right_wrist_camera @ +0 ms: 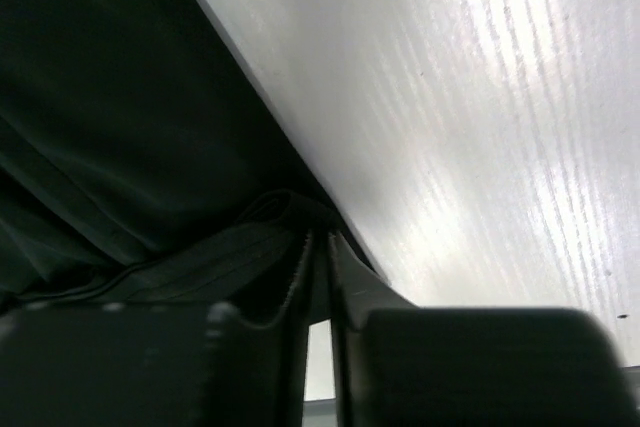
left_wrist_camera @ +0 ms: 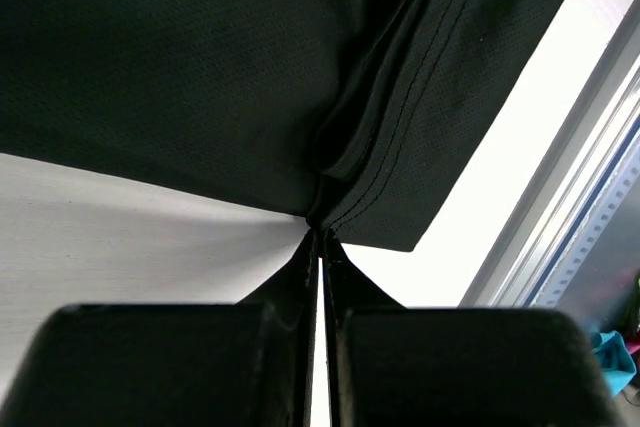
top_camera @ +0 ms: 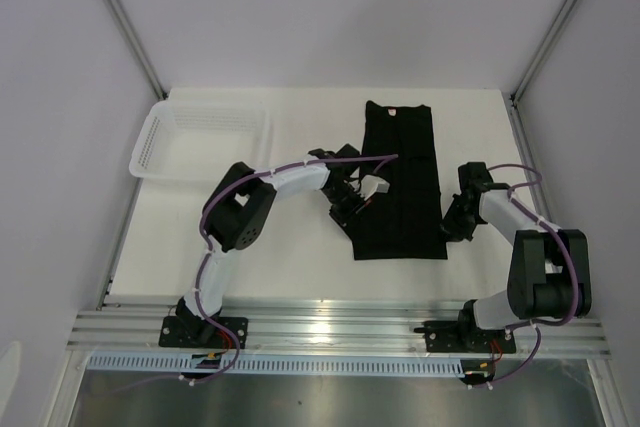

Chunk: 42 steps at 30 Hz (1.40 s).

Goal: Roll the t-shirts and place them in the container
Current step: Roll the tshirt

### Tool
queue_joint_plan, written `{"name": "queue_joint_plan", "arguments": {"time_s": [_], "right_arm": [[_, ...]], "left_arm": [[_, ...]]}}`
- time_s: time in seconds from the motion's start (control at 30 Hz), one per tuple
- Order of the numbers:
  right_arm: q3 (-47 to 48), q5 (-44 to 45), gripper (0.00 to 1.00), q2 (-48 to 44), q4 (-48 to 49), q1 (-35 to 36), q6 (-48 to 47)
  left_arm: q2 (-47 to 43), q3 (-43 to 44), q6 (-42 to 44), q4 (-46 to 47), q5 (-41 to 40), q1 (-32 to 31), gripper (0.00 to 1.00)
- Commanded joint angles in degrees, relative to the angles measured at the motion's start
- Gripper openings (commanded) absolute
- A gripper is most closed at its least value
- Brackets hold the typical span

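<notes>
Currently the folded plain black cloth t-shirt (top_camera: 405,162) lies flat on the white table (top_camera: 270,257). The left gripper (left_wrist_camera: 320,230) pinches its 8 o'clock hem, and the right gripper (right_wrist_camera: 320,239) pinches its 4 o'clock edge.

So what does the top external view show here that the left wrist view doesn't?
Only top external: the white mesh plastic basket at the far left, the black short-sleeved cloth t-shirt folded into a long strip with its pale neck label at the far end, and the right gripper at its right edge. Only left wrist: the stitched hem bunched and pinched between the shut fingers of the left gripper. Both: the shirt, that gripper and the white table.
</notes>
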Motion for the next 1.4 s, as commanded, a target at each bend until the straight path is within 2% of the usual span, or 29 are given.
{"name": "queue_joint_plan", "arguments": {"time_s": [0.0, 0.03, 0.1, 0.53, 0.83, 1.0, 1.03, 1.1, 1.13, 1.23, 1.27, 1.37], "right_arm": [[1.33, 2.93, 0.09, 0.34, 1.68, -0.35, -0.41], [1.24, 2.41, 0.03, 0.43, 1.77, -0.44, -0.5], [1.15, 2.23, 0.0, 0.87, 1.86, -0.62, -0.32], [0.98, 3.63, 0.0, -3.35, 1.5, -0.97, 0.47], [0.1, 3.81, 0.0, -2.47, 2.73, -3.69, 1.0], [-0.17, -0.15, 0.0, -0.63, 4.67, -3.87, 0.12], [-0.08, -0.32, 0.02, -0.71, 4.67, -3.87, -0.05], [0.1, -0.76, 0.1, -1.06, 4.49, -3.87, -0.76], [0.27, -0.76, 0.19, -1.24, 4.23, -3.87, -0.93], [1.93, -0.33, 0.28, -2.47, 1.95, -3.87, -1.72], [2.38, 0.2, 0.3, -2.99, 1.33, -3.87, -1.81], [4.14, 2.04, 0.42, -5.02, -2.09, -3.87, -1.55]], "left_arm": [[-1.91, 2.41, 0.17, 1.34, 0.29, -0.41, 0.01], [-2.44, 2.41, 0.35, 1.87, 0.12, -0.33, 0.01], [-3.23, 2.94, 0.96, 2.49, 0.03, -0.41, 0.01], [-4.46, 6.11, 3.43, 1.52, -1.55, -0.59, 0.01], [-2.36, 6.63, 3.34, 2.23, -4.45, -0.5, 0.01], [1.6, 8.92, 3.42, -1.11, -7.09, -0.5, 0.01], [1.69, 8.92, 3.43, -0.94, -6.92, -0.5, 0.01], [1.69, 8.74, 3.34, -0.5, -6.21, -0.5, 0.08], [1.51, 8.83, 3.16, -0.49, -6.3, -0.59, 0.12], [0.38, 8.74, 3.25, -0.41, -7.26, -0.5, 0.25], [0.02, 8.65, 3.51, -0.49, -7.79, -0.5, 0.33], [-1.73, 8.57, 4.47, -0.76, -9.72, -0.41, 0.44]]}}
